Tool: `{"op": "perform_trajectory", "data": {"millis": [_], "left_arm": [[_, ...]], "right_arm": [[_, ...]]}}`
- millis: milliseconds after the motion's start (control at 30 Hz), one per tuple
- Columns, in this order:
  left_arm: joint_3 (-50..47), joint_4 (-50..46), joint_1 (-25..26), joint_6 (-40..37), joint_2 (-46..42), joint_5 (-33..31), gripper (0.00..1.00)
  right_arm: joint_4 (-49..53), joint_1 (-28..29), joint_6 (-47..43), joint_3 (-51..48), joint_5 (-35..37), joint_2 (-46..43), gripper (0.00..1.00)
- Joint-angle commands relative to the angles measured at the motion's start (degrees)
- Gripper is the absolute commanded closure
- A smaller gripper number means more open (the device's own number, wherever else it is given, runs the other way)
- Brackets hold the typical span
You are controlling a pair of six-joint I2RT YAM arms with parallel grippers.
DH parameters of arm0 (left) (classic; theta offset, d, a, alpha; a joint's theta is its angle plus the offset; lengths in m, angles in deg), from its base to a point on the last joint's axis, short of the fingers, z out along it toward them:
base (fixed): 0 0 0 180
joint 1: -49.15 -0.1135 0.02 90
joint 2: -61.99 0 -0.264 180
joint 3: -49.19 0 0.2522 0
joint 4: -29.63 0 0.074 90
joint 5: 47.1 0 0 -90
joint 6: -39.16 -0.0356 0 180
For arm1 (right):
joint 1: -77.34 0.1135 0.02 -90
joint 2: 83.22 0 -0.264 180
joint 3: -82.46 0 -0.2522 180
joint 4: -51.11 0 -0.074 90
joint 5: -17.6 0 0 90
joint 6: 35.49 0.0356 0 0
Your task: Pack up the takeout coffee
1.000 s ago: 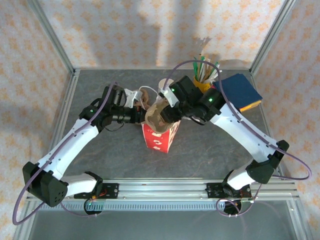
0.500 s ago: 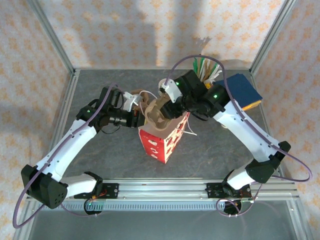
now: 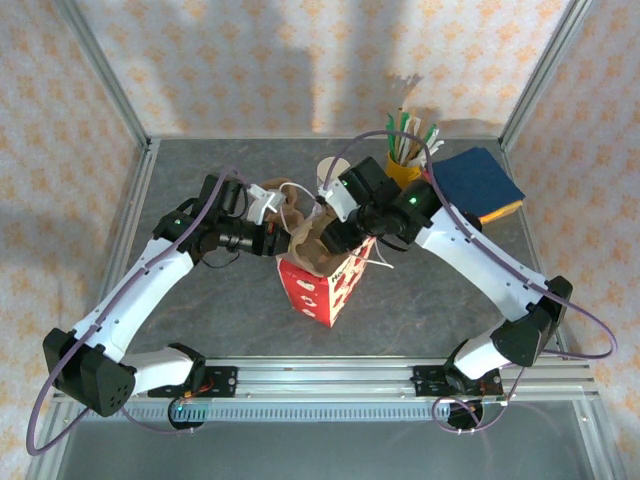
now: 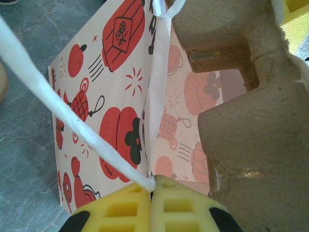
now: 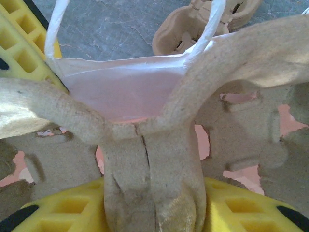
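Observation:
The takeout coffee is just behind the carrier, near my right gripper. A red-and-white paper bag [image 3: 322,285] printed with lanterns stands tilted at mid-table. My left gripper [image 3: 281,241] is shut on the bag's rim [image 4: 153,145], right where a white handle cord [image 4: 63,116] is attached. My right gripper [image 3: 336,234] is shut on the centre stem of a brown pulp cup carrier [image 5: 149,159]. It holds the carrier [image 3: 308,238] at the bag's open mouth, over the pale pink inside wall [image 5: 125,87]. The carrier's holes that show hold nothing. In the left wrist view the carrier [image 4: 251,135] sits just right of my shut yellow left gripper [image 4: 152,186].
A second pulp carrier [image 5: 207,19] lies on the grey table beyond the bag, near my left wrist [image 3: 288,198]. A yellow mug of sticks [image 3: 405,160] and a blue-and-yellow sponge [image 3: 480,182] stand at the back right. Metal frame posts border the table.
The bag has shifted slightly forward. My right gripper rose with the carrier, then came back down and left to the bag's mouth. The left grip has held.

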Motion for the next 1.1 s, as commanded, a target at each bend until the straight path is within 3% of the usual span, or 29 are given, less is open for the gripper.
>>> {"op": "perform_trajectory", "data": {"millis": [0, 1067], "left_arm": [[1.4, -1.7, -0.7, -1.7, 0.1, 1.3, 1.0], [2.5, -0.9, -0.7, -1.9, 0.6, 2.9, 1.0]], "right_arm": [[-0.9, -0.1, -0.3, -1.3, 0.6, -2.1, 0.55], [-2.1, -0.1, 3.5, -11.1, 1.9, -0.6, 0.55]]}}
